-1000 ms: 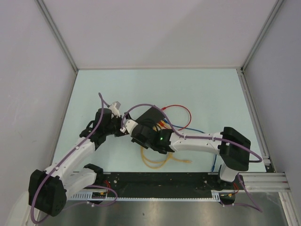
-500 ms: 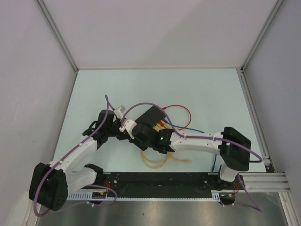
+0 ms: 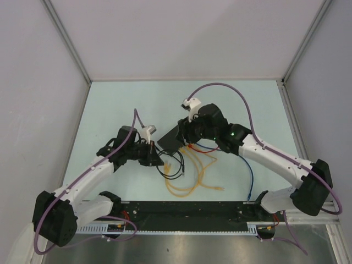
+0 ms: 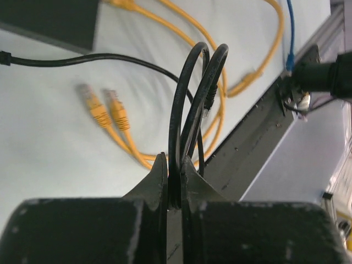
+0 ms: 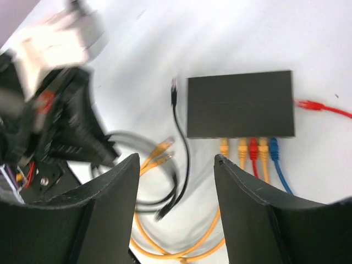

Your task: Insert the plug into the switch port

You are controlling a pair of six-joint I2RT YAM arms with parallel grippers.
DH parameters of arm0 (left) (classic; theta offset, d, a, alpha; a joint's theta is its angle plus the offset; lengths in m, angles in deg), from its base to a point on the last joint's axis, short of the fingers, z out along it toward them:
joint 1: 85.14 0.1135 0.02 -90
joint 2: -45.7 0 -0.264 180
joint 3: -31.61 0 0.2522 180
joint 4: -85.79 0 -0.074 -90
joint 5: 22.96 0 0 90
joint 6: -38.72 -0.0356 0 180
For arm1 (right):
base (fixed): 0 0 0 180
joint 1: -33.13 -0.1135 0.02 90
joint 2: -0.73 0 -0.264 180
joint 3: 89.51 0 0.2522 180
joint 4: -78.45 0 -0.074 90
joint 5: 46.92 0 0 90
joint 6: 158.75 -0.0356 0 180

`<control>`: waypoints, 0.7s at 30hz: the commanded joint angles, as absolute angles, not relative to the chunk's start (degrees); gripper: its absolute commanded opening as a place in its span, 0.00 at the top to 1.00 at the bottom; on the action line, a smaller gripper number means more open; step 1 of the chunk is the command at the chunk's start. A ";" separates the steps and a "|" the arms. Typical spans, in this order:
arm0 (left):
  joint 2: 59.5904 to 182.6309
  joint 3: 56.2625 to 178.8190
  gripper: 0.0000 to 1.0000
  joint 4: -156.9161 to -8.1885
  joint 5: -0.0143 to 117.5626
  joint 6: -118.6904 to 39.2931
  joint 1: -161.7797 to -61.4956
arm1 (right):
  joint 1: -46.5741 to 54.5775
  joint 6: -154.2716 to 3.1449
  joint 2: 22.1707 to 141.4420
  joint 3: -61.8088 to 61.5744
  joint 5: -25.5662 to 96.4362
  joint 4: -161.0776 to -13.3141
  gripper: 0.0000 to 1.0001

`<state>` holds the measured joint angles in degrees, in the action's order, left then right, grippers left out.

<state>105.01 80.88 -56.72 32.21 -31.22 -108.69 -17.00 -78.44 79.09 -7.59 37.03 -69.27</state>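
The left gripper (image 4: 175, 168) is pinching a doubled loop of black cable (image 4: 184, 93) tight between its jaws, near the switch (image 3: 171, 141). The switch is lying flat around the middle of the table (image 3: 247, 104), with yellow, red and blue leads (image 5: 250, 151) sitting in the sockets along one long edge. The right gripper (image 5: 176, 159) is hovering above the switch with its fingers standing apart and holding nothing, and a black plug (image 5: 174, 87) is lying just beside the box's short end.

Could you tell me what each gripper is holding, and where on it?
Left gripper pinches the black cable along its loop; right gripper holds nothing.
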 commanded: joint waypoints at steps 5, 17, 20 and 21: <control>102.40 85.80 0.99 -56.54 29.51 -35.90 -115.72 | -11.08 -86.23 86.85 -10.45 31.49 -70.29 0.40; 100.46 83.96 0.99 -57.16 29.51 -35.28 -116.52 | -16.26 -91.33 100.12 -10.54 24.80 -70.03 0.45; 100.72 83.43 0.99 -57.51 29.68 -35.11 -116.52 | -17.58 -92.39 102.06 -10.54 23.74 -70.83 0.47; 100.64 83.25 0.99 -57.68 29.59 -34.93 -116.60 | -17.93 -92.74 103.11 -10.62 24.26 -70.74 0.47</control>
